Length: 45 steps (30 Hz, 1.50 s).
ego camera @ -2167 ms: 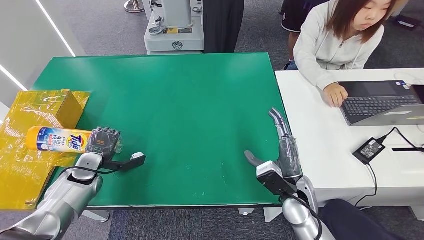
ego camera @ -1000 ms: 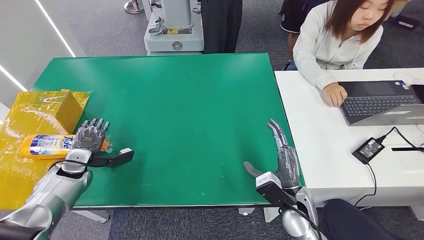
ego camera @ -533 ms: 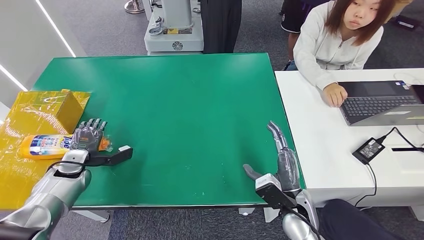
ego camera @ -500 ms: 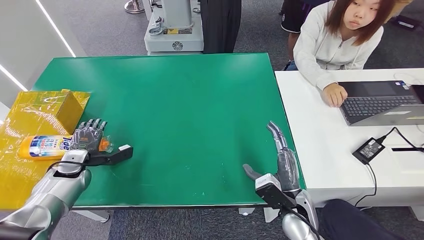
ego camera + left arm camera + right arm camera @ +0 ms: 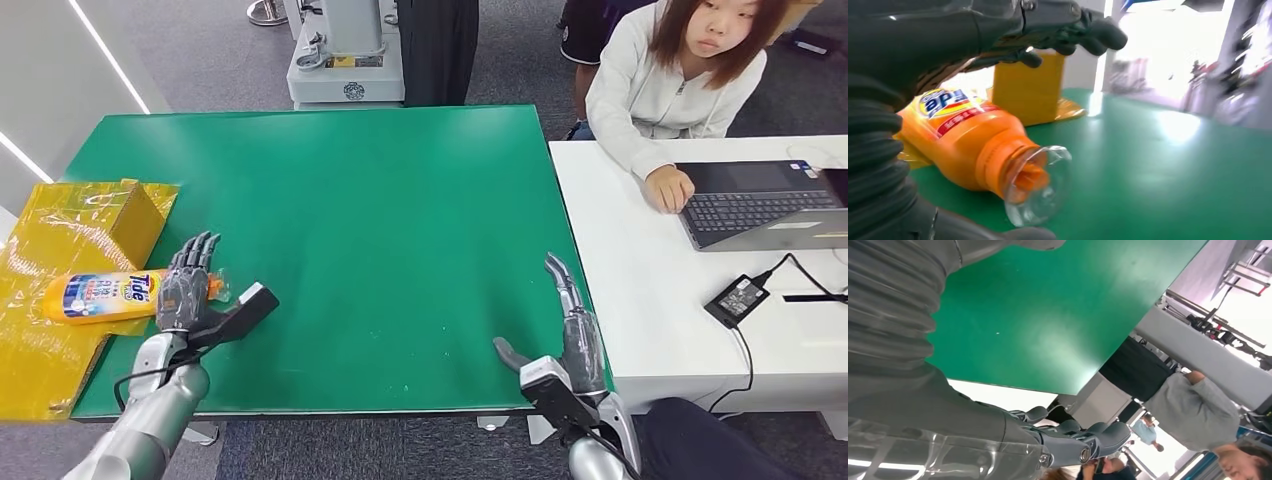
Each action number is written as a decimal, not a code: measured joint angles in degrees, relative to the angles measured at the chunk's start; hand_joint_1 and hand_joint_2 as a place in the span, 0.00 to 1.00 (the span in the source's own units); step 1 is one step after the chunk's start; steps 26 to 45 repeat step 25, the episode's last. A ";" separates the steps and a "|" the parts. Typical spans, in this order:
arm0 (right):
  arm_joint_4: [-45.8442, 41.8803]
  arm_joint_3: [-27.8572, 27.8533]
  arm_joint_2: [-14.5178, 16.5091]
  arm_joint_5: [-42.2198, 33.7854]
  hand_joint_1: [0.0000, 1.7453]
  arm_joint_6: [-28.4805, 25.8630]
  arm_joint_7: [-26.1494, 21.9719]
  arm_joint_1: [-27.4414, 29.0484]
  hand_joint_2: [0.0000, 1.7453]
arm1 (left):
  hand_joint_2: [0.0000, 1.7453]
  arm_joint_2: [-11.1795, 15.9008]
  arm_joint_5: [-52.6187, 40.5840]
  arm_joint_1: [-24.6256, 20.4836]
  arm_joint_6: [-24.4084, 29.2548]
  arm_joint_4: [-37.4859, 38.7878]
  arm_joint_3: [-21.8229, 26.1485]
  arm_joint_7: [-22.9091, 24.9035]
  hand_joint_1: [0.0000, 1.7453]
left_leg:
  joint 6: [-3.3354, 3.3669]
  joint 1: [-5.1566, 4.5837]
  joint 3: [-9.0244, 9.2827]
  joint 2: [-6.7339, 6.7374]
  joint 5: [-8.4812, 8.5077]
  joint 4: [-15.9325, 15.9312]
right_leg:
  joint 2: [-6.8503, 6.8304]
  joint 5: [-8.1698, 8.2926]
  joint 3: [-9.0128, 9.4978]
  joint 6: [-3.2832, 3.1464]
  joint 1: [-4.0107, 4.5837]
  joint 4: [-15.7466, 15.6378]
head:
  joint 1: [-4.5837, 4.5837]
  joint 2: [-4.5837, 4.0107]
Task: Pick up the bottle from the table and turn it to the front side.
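Note:
The orange Tide bottle (image 5: 100, 296) lies on its side on the yellow sheet (image 5: 40, 350) at the table's left edge, label facing up, clear cap pointing toward the table's middle. My left hand (image 5: 185, 290) is just beside the cap end with fingers spread and thumb out, holding nothing. In the left wrist view the bottle (image 5: 968, 145) lies close under the spread fingers (image 5: 1068, 30), apart from them. My right hand (image 5: 570, 335) is over the table's right edge, fingers straight and empty; the right wrist view shows it (image 5: 1083, 440) beside the green surface.
A yellow box (image 5: 120, 215) stands on the sheet beyond the bottle. The green table (image 5: 380, 220) stretches between my hands. To the right is a white desk with a laptop (image 5: 770, 205), a power adapter (image 5: 737, 297) and a seated person (image 5: 670, 80).
My left hand has set the bottle down on the yellow sheet, let go, spread its fingers and drawn back slightly toward me. The right hand has barely moved.

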 joint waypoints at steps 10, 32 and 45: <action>0.37 -0.76 -0.01 -2.07 0.00 -0.57 -1.68 1.23 1.00 | 1.00 -5.82 -10.10 9.28 0.19 -17.00 15.80 -15.32 0.00 | -0.01 0.01 0.00 0.03 0.00 0.00 | 0.00 0.00 0.02 0.00 0.00 0.00 | 0.01 0.00; 3.40 -0.21 0.60 -4.20 0.00 0.83 -4.11 -1.37 1.00 | 1.00 -14.76 23.57 10.44 0.27 -31.41 5.83 -19.02 0.00 | 0.13 0.00 -0.10 -0.26 0.10 0.04 | -0.39 0.07 0.11 0.06 0.00 -0.05 | 0.02 0.00; 3.40 -0.21 0.60 -4.20 0.00 0.83 -4.11 -1.37 1.00 | 1.00 -14.76 23.57 10.44 0.27 -31.41 5.83 -19.02 0.00 | 0.13 0.00 -0.10 -0.26 0.10 0.04 | -0.39 0.07 0.11 0.06 0.00 -0.05 | 0.02 0.00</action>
